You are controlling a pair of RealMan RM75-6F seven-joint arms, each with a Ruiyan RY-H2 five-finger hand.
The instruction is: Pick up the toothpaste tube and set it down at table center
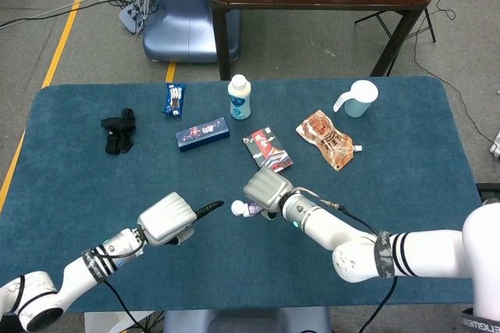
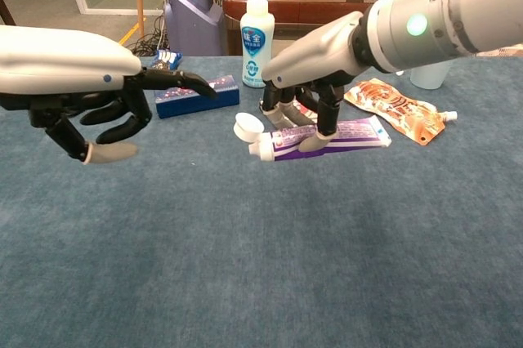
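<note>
The toothpaste tube [image 2: 343,133] is white and purple, its white flip cap [image 2: 248,127] pointing left. My right hand [image 2: 315,99] grips it from above, fingers wrapped around its body, close over the blue tabletop near the middle. In the head view only the tube's cap end [image 1: 239,208] shows, sticking out from under the right hand [image 1: 267,189]. My left hand [image 1: 168,220] holds nothing; its forefinger reaches out toward the cap, a short gap away. In the chest view the left hand [image 2: 90,95] hovers above the table with its fingers apart.
A red-black box [image 1: 268,152] lies just behind the right hand. Further back are a white bottle [image 1: 240,97], a blue box [image 1: 202,133], a blue snack packet [image 1: 174,99], an orange pouch [image 1: 328,139], a pale mug [image 1: 358,98] and a black bundle [image 1: 118,131].
</note>
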